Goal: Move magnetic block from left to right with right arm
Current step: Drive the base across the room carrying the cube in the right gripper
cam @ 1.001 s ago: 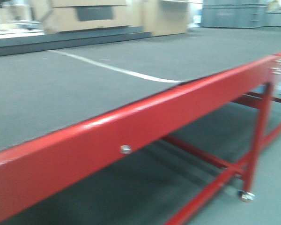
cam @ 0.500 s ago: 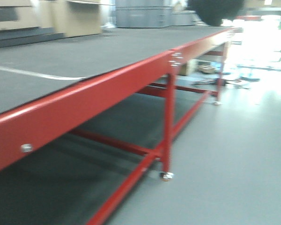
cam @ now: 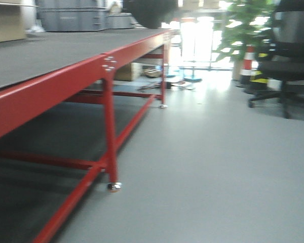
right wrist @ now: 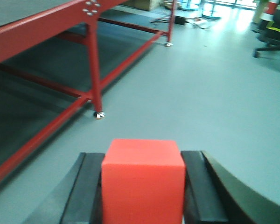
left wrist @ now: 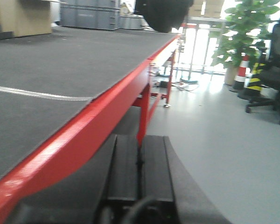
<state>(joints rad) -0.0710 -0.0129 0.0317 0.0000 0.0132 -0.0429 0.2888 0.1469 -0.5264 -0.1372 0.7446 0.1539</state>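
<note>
There is one magnetic block (right wrist: 143, 186), a bright red cube. The right gripper (right wrist: 143, 156) clamps it between two black fingers (right wrist: 86, 186), one on each side of it. In the right wrist view the block is off the red table (cam: 50, 86), with the table's leg (right wrist: 94, 65) up and to the left of it and only grey floor (right wrist: 200, 93) behind it.

The left gripper (left wrist: 140, 154) is beside the table's red edge. Its two fingers (left wrist: 123, 163) are pressed together and nothing is between them.

The table is one. It has a dark grey mat with one white line (left wrist: 37, 94). At its far end stand grey crates (cam: 71, 17); I cannot tell their number or what is inside. Away from the table are one office chair (cam: 289, 55), one potted plant (cam: 243, 30) and two striped cones (cam: 247, 63).
</note>
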